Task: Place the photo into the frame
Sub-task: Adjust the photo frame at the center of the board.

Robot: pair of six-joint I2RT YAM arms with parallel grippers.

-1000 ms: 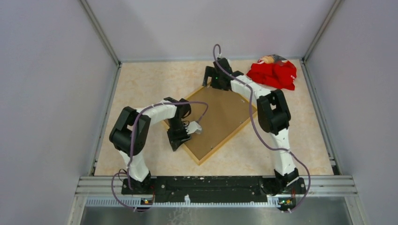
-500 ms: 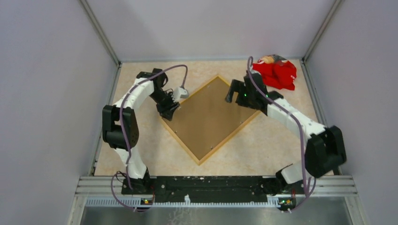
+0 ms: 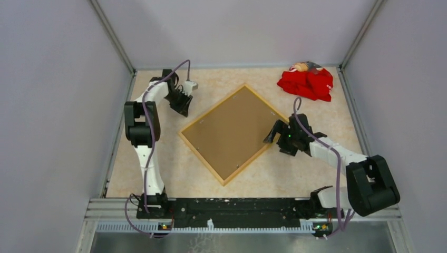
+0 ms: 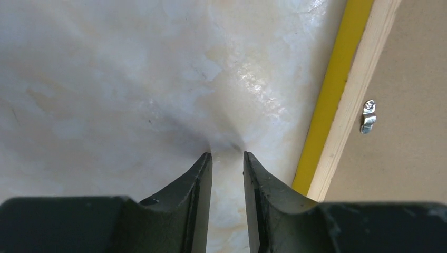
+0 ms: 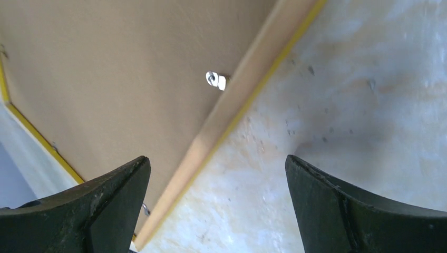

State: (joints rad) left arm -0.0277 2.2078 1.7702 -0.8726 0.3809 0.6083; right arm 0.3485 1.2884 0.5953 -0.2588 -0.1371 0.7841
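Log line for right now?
frame face down, backing board in | photo not visible | left tool narrowly open, empty, beside frame | right tool wide open, over frame edge

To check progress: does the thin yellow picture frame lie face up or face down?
Face down: the frame shows its pale wooden back, with brown backing board and metal clip upward.

left gripper [image 4: 227, 155] narrowly parted; right gripper [image 5: 217, 159] spread wide

A robot lab test cell: plain grey walls [image 3: 52, 105] on metal posts [image 3: 114, 39] box in a marble-patterned table [image 3: 168, 174], with a left arm [image 3: 139, 126] and right arm [image 3: 337, 153] bolted to a rail [image 3: 237, 205] at its edge.
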